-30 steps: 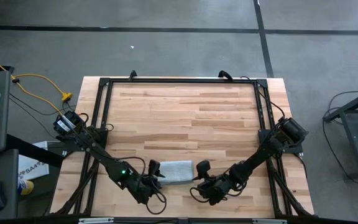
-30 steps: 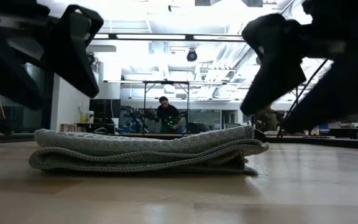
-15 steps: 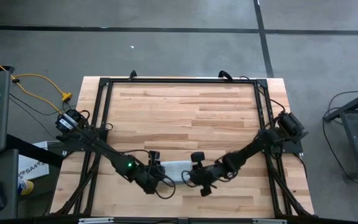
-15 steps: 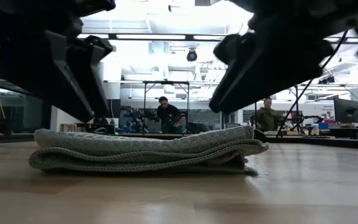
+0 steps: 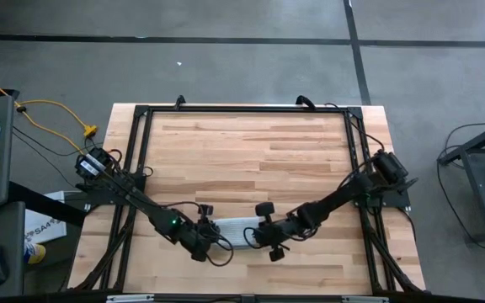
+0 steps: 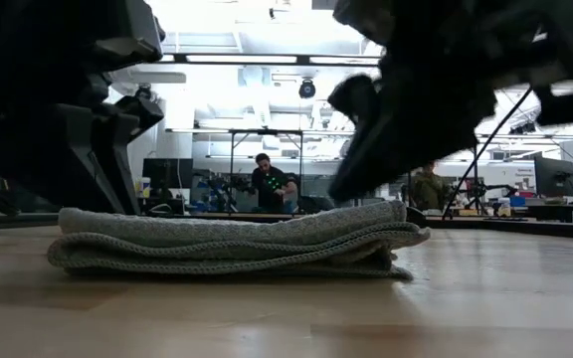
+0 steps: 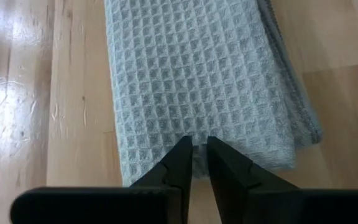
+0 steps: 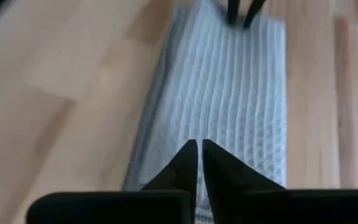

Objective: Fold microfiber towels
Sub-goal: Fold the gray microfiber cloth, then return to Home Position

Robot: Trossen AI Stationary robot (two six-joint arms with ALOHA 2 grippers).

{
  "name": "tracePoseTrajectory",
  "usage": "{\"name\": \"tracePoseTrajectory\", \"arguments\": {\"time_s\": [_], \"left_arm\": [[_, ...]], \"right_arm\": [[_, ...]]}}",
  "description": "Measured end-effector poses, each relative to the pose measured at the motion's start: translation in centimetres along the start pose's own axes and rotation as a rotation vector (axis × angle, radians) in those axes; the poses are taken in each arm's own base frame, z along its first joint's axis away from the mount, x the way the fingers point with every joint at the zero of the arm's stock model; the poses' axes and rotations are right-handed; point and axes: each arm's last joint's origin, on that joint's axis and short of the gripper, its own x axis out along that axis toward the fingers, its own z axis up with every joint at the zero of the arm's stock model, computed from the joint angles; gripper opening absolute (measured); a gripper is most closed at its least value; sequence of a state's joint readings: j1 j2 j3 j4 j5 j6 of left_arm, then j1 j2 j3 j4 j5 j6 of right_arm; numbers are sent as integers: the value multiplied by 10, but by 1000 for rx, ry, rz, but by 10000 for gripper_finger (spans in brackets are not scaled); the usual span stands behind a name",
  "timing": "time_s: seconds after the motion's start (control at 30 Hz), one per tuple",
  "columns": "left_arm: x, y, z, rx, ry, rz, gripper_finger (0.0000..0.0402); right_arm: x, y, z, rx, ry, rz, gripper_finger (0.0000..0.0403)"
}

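The pale grey-blue microfiber towel (image 5: 236,229) lies folded into a narrow, several-layered strip on the wooden table (image 5: 251,151), near its front middle. It also shows in the low view (image 6: 237,244). My left gripper (image 7: 194,144) is shut over the towel's left end (image 5: 219,236). My right gripper (image 8: 197,146) is shut over the towel's right end (image 5: 253,236). Both come down at a slant from the table's left and right edges. In the right wrist view the left gripper's fingers (image 8: 241,12) show at the towel's other end. My left gripper's shut fingertips (image 7: 182,152) stand on the top layer at the towel's left end (image 7: 166,134), slanting down from above. The towel lies flat on the table. Whether they press on it, I cannot tell. My right gripper's shut fingertips (image 8: 188,155) stand just over the top layer at the towel's right end (image 8: 229,162), slanting down from above. Whether they touch it, I cannot tell.
A black metal frame (image 5: 242,109) runs around the table's left, far and right edges. Bare wood lies beyond the towel toward the far edge. In the low view people (image 6: 267,184) sit in the room behind the table.
Both grippers have moved a little toward the far edge, and have closed over the two ends of the towel. The towel has stayed where it was.
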State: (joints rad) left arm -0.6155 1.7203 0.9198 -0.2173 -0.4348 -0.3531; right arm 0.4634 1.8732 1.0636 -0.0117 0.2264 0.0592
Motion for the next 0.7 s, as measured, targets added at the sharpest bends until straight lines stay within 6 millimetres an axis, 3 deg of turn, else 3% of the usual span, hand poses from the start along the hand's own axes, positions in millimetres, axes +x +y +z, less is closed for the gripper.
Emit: {"name": "tracePoseTrajectory", "arguments": {"time_s": [0.27, 0.53, 0.7], "left_arm": [[3, 0, -6, -2, -2, -36, 28], [3, 0, -4, 38, -14, -19, 24], [-7, 2, 10, 84, -69, 40, 24]], "right_arm": [[16, -3, -10, 48, 47, 33, 3], [15, -4, -10, 36, 44, 15, 2], [3, -6, 1, 27, -10, 4, 2]]}}
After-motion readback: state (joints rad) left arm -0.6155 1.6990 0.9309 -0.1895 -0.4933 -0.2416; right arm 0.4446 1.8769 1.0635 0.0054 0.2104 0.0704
